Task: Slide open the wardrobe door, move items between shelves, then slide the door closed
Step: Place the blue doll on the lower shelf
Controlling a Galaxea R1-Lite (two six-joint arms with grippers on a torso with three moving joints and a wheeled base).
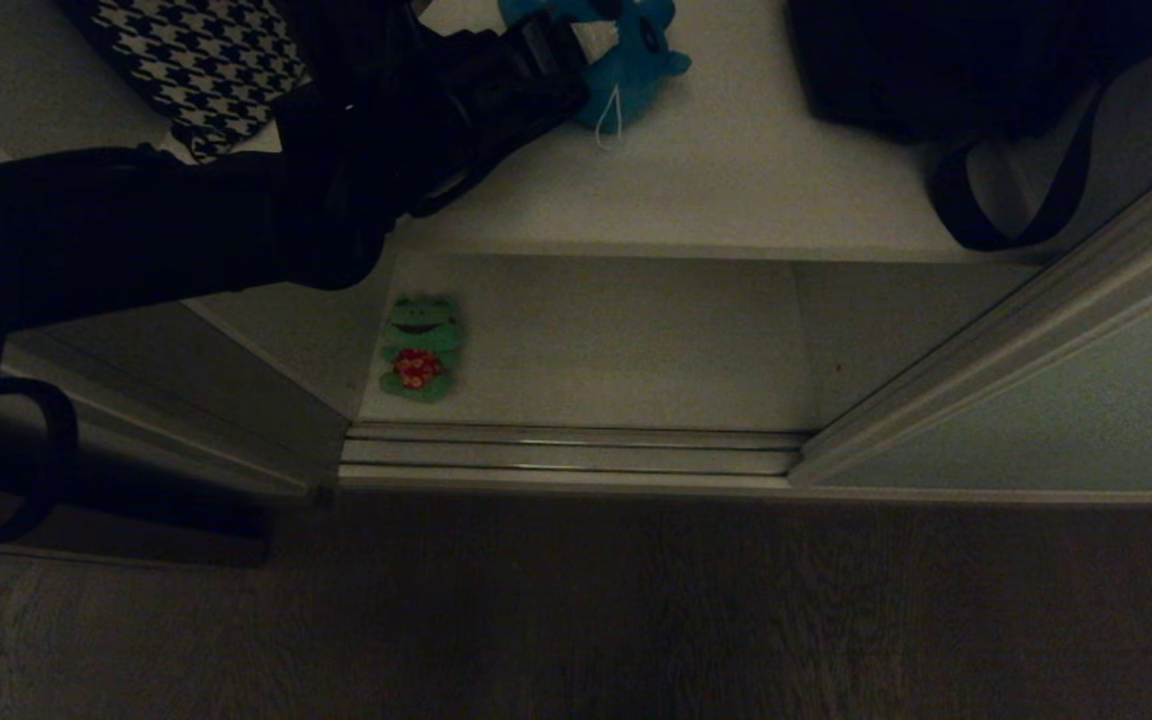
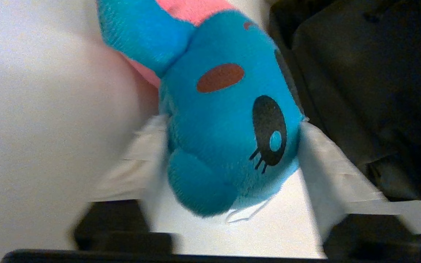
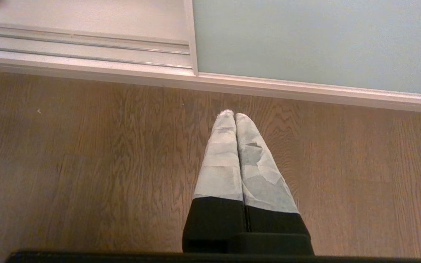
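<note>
The sliding wardrobe door (image 1: pixel 1066 400) stands pushed to the right, leaving the shelves open. A teal-blue plush toy (image 1: pixel 636 70) with a pink belly lies on the upper shelf (image 1: pixel 736 170). My left gripper (image 2: pixel 232 124) reaches in from the left, and its white-wrapped fingers (image 2: pixel 320 164) press on both sides of the toy's head (image 2: pixel 225 120). On the lower shelf (image 1: pixel 636 340) a green frog (image 1: pixel 421 347) with a red patch lies flat near the left wall. My right gripper (image 3: pixel 235 115) hangs shut over the wooden floor, in front of the door (image 3: pixel 305 36).
A houndstooth cloth (image 1: pixel 201 55) lies on the upper shelf behind my left arm. A black strapped bag (image 1: pixel 936 60) sits right of the teal toy, close to the gripper (image 2: pixel 360 73). The door track (image 1: pixel 576 450) runs along the wardrobe's front edge above the wooden floor (image 1: pixel 576 620).
</note>
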